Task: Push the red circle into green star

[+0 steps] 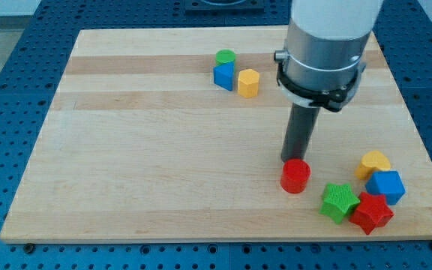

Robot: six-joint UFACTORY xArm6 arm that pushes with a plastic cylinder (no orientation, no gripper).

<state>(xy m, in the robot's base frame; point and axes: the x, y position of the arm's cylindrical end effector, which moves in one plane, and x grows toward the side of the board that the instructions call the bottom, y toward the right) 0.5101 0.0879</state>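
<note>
The wooden surface (163,150) sits on a blue perforated base (6,75); its left half is bare wood.

Upper middle: a cluster of 3 blocks. Green cylinder (225,57) is at the back, w/ a blue block (223,76) touching just below it (triangular). Yellow hexagon-ish block (248,82) sits just beside the blue one, on the view's right.

Right of centre: the arm's grey housing comes down from the view's top, w/ the dark rod below it. My tip (289,160) is right at the upper-left edge of the red circle (295,176), touching it or v. nearly so; exact contact can't be told since the circle hides the tip's very end. There is no gripper on this rig, just the rod, so no open/closed state to tell.

Red circle stands upright on the surface, toward the view's bottom, to the left of the green star (340,202) & slightly higher in the view. The two are near but apart, w/ a strip of wood showing between them.

Lower right: 4 blocks bunched. Green star touches a red star (371,212) on its right. Blue block (386,187) sits above the red star, touching it, & a yellow block (372,163), heart-like, is just above the blue one.
</note>
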